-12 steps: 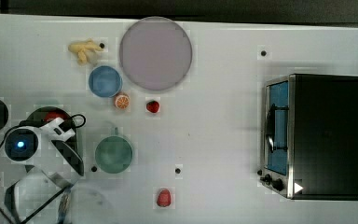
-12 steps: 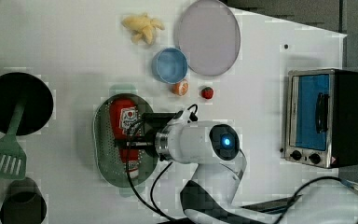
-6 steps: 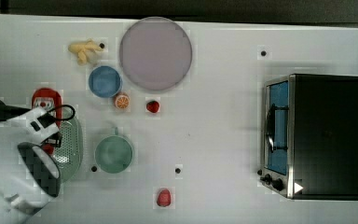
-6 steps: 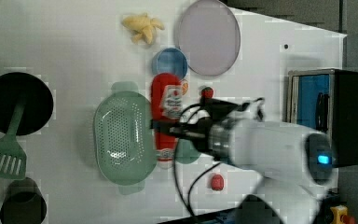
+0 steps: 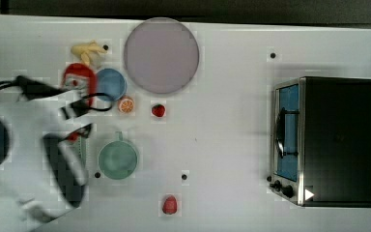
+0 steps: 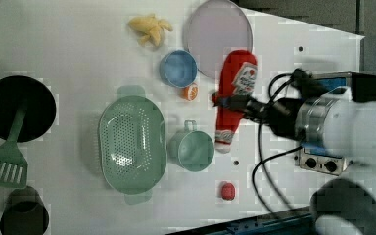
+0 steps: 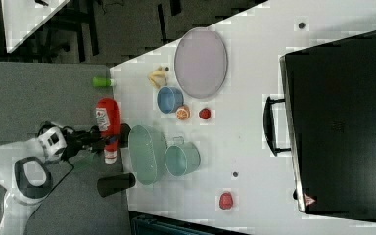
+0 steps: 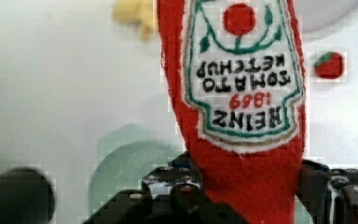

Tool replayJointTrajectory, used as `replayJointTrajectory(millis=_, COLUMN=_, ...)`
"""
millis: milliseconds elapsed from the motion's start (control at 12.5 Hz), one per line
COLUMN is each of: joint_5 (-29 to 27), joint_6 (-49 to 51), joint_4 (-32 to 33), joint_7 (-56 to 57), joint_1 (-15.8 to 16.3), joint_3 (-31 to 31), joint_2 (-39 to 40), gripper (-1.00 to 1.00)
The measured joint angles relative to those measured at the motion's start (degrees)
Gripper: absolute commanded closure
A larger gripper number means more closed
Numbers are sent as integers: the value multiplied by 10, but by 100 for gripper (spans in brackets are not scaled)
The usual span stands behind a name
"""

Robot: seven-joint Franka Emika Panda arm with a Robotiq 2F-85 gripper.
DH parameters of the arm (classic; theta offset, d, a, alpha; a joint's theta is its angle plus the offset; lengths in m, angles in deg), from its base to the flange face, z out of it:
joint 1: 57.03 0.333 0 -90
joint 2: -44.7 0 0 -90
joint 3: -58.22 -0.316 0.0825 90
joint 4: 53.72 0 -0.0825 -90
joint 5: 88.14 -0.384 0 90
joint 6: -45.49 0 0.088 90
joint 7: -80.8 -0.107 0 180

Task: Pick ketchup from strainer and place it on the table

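Red ketchup [image 6: 235, 98] hangs aloft in my jaws, clear of the strainer [image 6: 132, 144]; lowering carelessly could hit the mug [image 6: 192, 149].

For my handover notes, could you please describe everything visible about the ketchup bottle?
The ketchup bottle is red and looks like soft fabric, with a white cap and a white, green-edged Heinz label. It is clamped near its neck by the end effector, lifted clear of the strainer, lying roughly level above the table.

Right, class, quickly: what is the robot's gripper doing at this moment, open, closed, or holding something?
Gripper: closed on the ketchup, holding it in the air, clear of the strainer.
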Motion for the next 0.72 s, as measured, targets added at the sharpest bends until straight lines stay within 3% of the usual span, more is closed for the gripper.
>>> replayJointTrajectory(millis=480, joint_5=4, joint_6=25, joint_4=25, joint_7=5, joint_1=-37, joint_3=176, joint_2=32, gripper=-12)
replayJointTrajectory(millis=720, joint_5=-2, joint_6=9, joint_4=47, joint_7=8, joint_1=-67, joint_3=232, joint_2=56, gripper=-12)
